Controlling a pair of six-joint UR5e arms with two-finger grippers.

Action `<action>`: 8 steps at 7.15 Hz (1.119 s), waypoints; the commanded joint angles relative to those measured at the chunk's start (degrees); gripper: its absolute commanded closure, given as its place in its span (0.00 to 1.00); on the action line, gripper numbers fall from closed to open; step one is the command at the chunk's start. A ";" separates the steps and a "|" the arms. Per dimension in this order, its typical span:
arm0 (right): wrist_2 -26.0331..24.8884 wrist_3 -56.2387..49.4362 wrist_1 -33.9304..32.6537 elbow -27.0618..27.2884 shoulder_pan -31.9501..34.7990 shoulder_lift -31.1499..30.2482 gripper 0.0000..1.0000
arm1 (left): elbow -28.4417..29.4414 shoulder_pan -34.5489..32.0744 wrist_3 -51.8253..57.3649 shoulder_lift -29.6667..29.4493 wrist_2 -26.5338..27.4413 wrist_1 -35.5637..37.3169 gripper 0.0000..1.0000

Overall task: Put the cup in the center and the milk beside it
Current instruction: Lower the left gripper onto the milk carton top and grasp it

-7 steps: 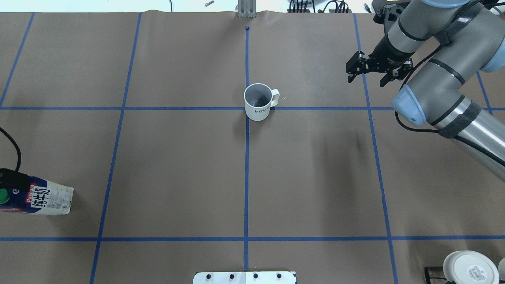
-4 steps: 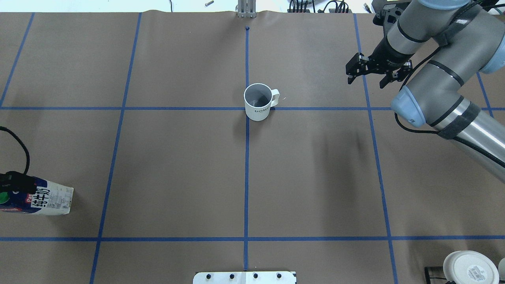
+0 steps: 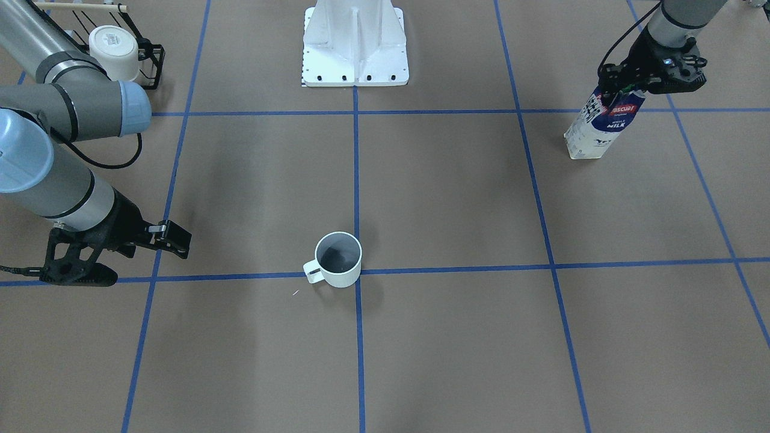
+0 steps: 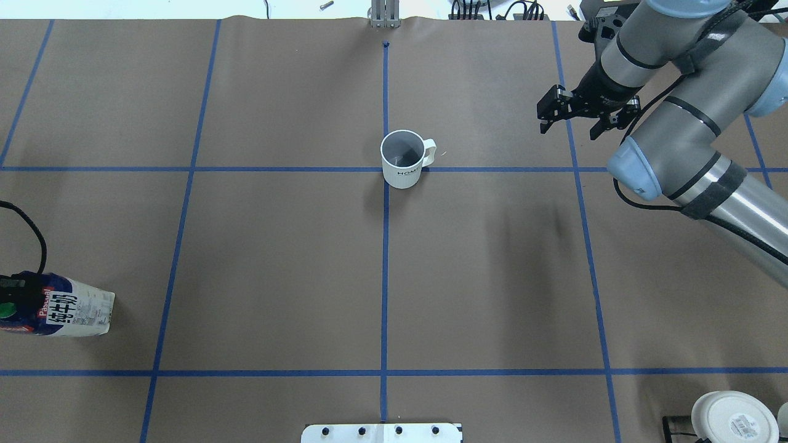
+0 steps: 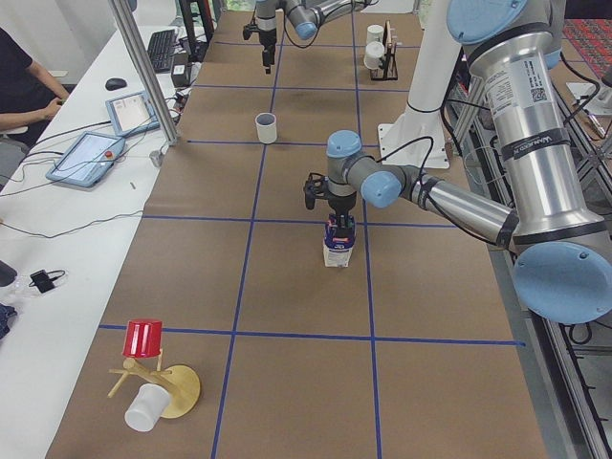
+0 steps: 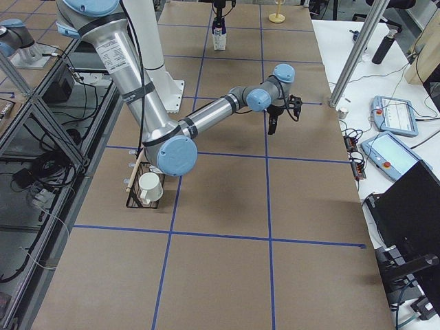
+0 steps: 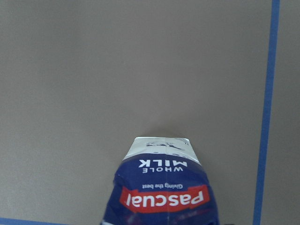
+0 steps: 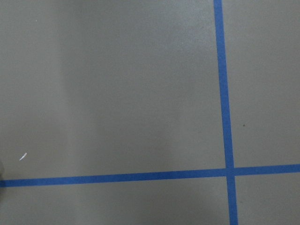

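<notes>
Two arms at a taped table (image 4: pixel 277 246). L gripper (image 3: pixel 623 88) sits at top of the milk (image 3: pixel 595 132), which stands upright at robot's left, well apart from the cup (image 4: pixel 403 161) on centre tape cross; can't tell if it's clamped. R gripper (image 4: pixel 569 130) hovers w/ fingers wide apart, empty, off cup's handle side.

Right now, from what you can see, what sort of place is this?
Probably a robotics lab: a left arm and right arm over a table gridded with blue tape, a person beside tablets.
</notes>
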 commanded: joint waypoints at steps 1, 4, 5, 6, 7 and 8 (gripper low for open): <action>0.09 0.27 0.00 0.48 -0.07 0.01 0.00 | -1.12 -1.20 0.58 0.10 -0.74 0.13 1.00; 0.09 0.01 0.00 0.40 -0.07 -0.08 0.00 | -2.01 -5.58 0.58 -1.48 -4.86 0.40 1.00; 0.09 0.01 0.00 0.49 -0.07 -0.08 0.00 | -1.58 -5.68 0.58 -4.97 -5.05 2.92 1.00; 0.09 0.10 0.00 0.58 -0.07 -0.08 0.00 | -1.14 -5.86 0.58 -12.92 -5.05 11.82 1.00; 0.09 0.19 0.00 0.49 -0.07 -0.16 0.00 | 0.35 -5.95 0.67 -23.01 -4.61 22.35 1.00; 0.09 0.10 0.00 0.49 -0.07 -0.16 0.00 | 3.58 -5.95 0.67 -34.50 -4.44 31.51 1.00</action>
